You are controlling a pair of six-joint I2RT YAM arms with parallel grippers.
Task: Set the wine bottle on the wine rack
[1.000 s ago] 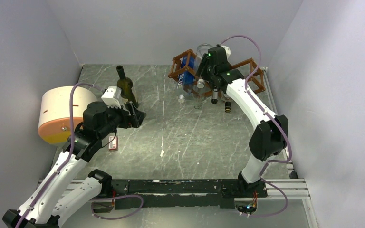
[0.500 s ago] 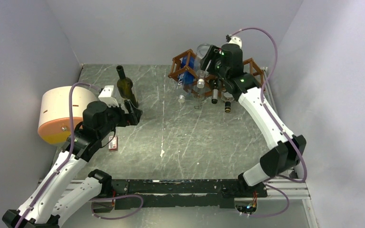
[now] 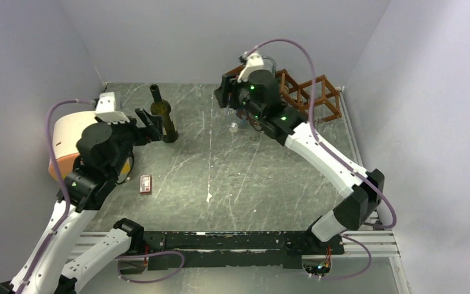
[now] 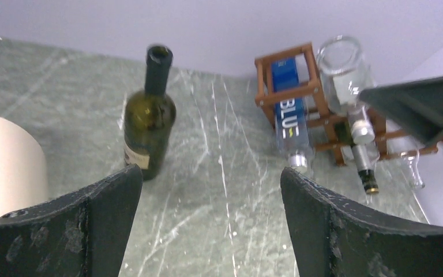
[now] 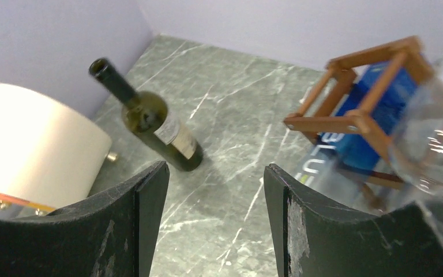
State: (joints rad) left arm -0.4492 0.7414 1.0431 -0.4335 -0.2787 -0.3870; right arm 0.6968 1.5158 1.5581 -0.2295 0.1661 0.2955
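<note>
1. Far left: a cream cylinder [image 3: 67, 144] with an orange lower edge sits at the left edge of the tabletop [image 3: 251, 177]. Its contents cannot be determined.

2. Left tool [image 4: 210, 179]: released. The fingers [image 4: 104, 213] are spread wide with only bare tabletop between them. The tool is held close to the wine bottle, which is ahead of the left finger and outside the gap.

3. Wine bottle [image 4: 149, 127]: dark green glass with a paper label low on the body. It stands upright on the tabletop in the far-left area, near the cream cylinder and well apart from the wine rack. The mouth is open. Whether there is any liquid inside cannot be determined.

4. A small red item [image 3: 145, 184] lies flat on the tabletop nearer the arm bases.

5. Right tool [image 5: 214, 170]: released, with the fingers apart and nothing between them. It is held beside the left end of the rack and faces the wine bottle.

6. Wine rack [image 4: 300, 86]: a reddish-brown slatted frame at the far right of the tabletop.
   - The leftmost opening holds a blue-labelled bottle [image 4: 288, 124] lying with its neck toward the near side.
   - The next opening holds a clear glass bottle [image 4: 346, 69].
   - Below that, the neck of a dark bottle [image 4: 364, 170] protrudes from the rack.
</note>
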